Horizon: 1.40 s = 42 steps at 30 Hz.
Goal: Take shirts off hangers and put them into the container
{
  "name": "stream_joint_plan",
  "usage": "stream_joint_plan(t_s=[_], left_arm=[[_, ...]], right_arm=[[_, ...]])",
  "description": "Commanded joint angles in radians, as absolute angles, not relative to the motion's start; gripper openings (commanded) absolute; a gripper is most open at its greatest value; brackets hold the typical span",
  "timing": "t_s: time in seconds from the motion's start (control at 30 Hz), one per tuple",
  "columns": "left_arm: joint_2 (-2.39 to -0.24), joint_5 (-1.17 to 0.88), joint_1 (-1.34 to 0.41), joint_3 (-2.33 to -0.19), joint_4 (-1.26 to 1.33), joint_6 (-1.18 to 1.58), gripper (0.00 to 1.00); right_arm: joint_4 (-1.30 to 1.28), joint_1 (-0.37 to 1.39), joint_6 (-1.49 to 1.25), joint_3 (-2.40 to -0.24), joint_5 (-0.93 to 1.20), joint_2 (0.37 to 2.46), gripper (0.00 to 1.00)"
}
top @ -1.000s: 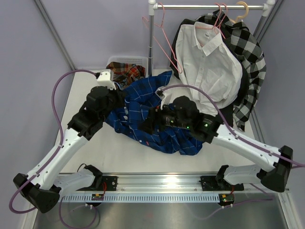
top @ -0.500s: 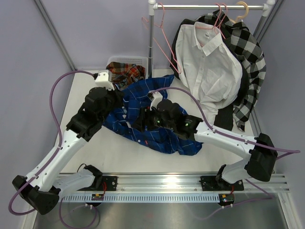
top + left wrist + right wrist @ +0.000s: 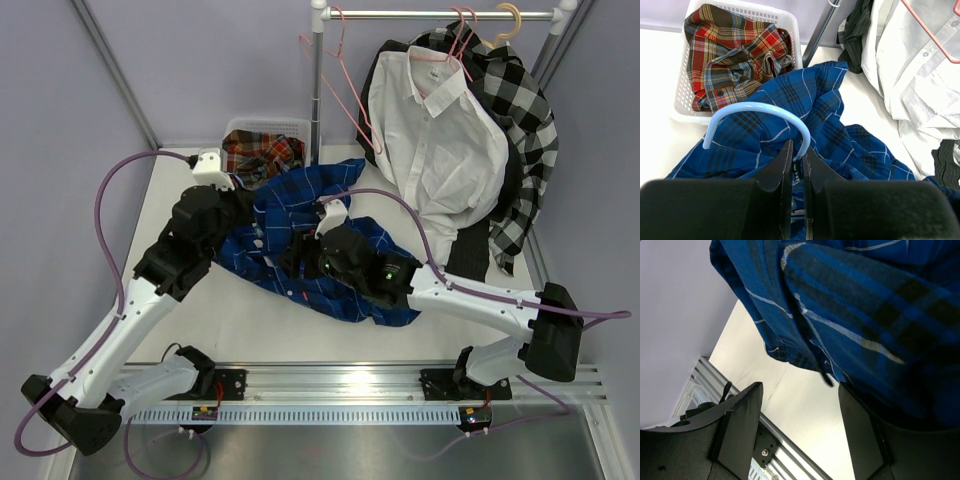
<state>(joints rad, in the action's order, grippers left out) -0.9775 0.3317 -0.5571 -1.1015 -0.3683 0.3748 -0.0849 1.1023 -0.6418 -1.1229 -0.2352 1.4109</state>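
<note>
The royal blue shirt [image 3: 300, 225] lies crumpled mid-table, still on a light blue hanger [image 3: 757, 107]. My left gripper [image 3: 797, 148] is shut on that hanger's hook end, just above the cloth [image 3: 850, 145]. My right gripper [image 3: 799, 387] stands open well above the table, with a fold hanging against its right finger [image 3: 860, 435] and bare table between the jaws. In the top view it sits at the shirt's middle [image 3: 303, 262], near the left gripper [image 3: 246, 206]. The red plaid shirt [image 3: 735, 55] lies in the white container [image 3: 792, 30].
A white shirt [image 3: 440, 140] on a pink hanger and a black-and-white checked shirt [image 3: 522, 110] hang from the rail [image 3: 440, 14] at back right. An empty pink hanger [image 3: 345, 95] dangles beside the upright pole [image 3: 318, 90]. The container [image 3: 262, 124] stands at the back.
My right gripper has come down a little and turned over the blue shirt, its jaws a little narrower. The left gripper and hanger have barely moved.
</note>
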Motion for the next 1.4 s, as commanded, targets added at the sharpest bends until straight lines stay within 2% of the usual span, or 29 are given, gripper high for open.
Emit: stream_joint_plan(t_s=[0.0,0.23,0.53,0.73,0.77,0.83,0.93,0.97,1.13,1.37], left_arm=[[-0.951,0.387,-0.56,-1.095,-0.305,0.385,0.0],[-0.948,0.402,-0.558,-1.094,-0.307,0.385,0.0],[-0.942,0.388,-0.56,-1.091,-0.305,0.399,0.0],[-0.939,0.387,-0.558,-1.092,-0.305,0.399,0.0],[-0.936,0.387,-0.56,-1.092,-0.305,0.399,0.0],[-0.934,0.388,-0.558,-1.091,-0.305,0.397,0.0],[-0.931,0.388,-0.56,-1.091,-0.307,0.396,0.0],[-0.931,0.39,-0.558,-1.091,-0.305,0.396,0.0],[-0.919,0.432,-0.558,-1.097,-0.314,0.367,0.0],[-0.888,0.466,-0.558,-1.1,-0.318,0.333,0.0]], right_arm=[[-0.08,1.121,-0.679,-1.112,-0.388,1.381,0.72],[-0.106,1.135,-0.709,-1.137,-0.485,1.397,0.74],[0.041,1.137,-0.655,-1.155,-0.427,1.457,0.75],[0.08,1.135,-0.627,-1.198,-0.408,1.512,0.7],[0.084,1.137,-0.621,-1.201,-0.41,1.514,0.63],[0.094,1.137,-0.614,-1.204,-0.42,1.511,0.57],[0.078,1.137,-0.598,-1.206,-0.457,1.488,0.38],[0.072,1.137,-0.591,-1.204,-0.468,1.477,0.27],[-0.044,1.137,-0.58,-1.198,-0.546,1.373,0.0],[-0.25,1.128,-0.577,-1.166,-0.667,1.157,0.0]])
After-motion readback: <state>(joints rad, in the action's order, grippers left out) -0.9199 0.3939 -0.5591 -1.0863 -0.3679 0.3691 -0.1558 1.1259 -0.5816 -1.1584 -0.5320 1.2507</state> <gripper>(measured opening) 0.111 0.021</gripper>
